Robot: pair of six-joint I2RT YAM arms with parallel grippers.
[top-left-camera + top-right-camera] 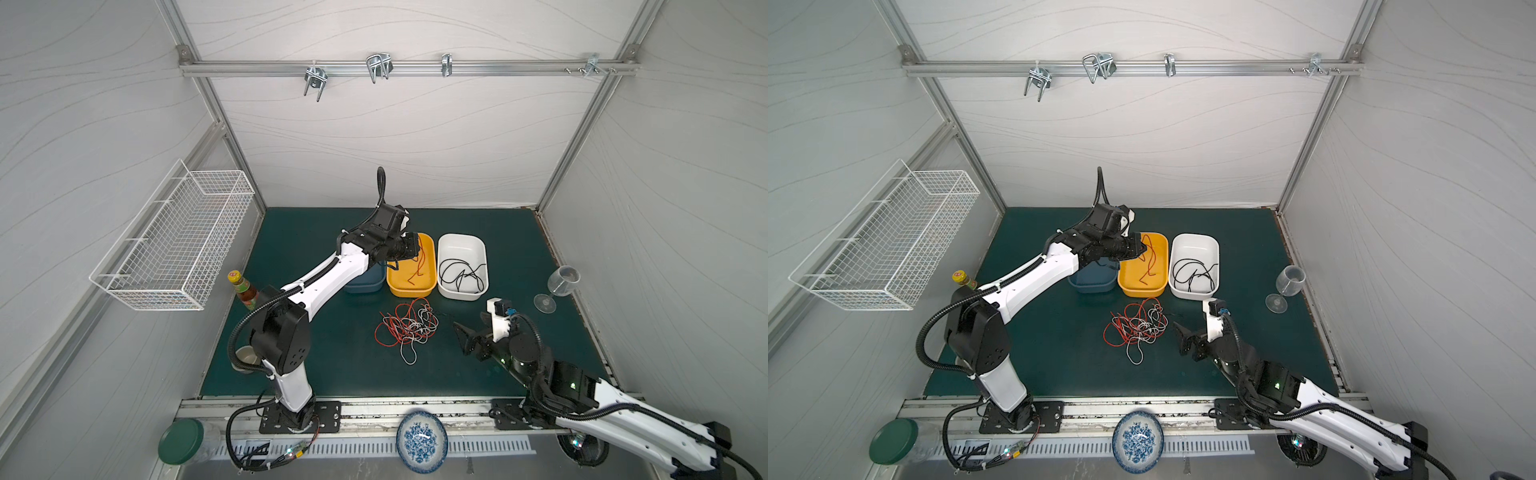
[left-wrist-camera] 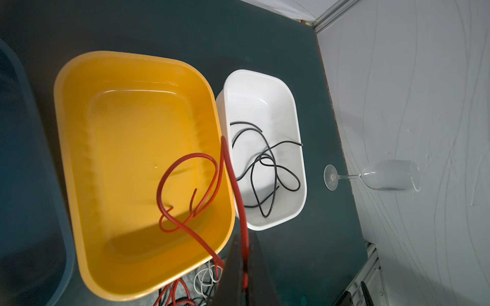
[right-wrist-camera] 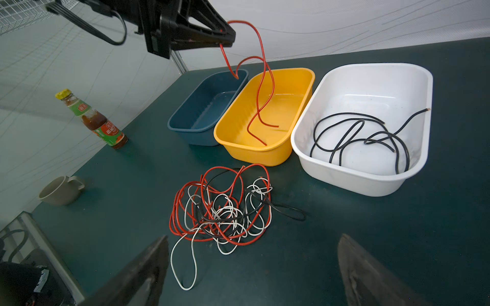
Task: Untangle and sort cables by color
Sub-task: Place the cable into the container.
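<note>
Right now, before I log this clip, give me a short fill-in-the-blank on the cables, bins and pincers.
1. The held cable in the shut left pincer is ___ and hangs into the yellow bin.
2. The black cable lies in the ___ bin.
3. The right pincer has its jaws ___.
4. The tangle mixes red, black and ___ cables.
Missing words: red; white; open; white.
</note>
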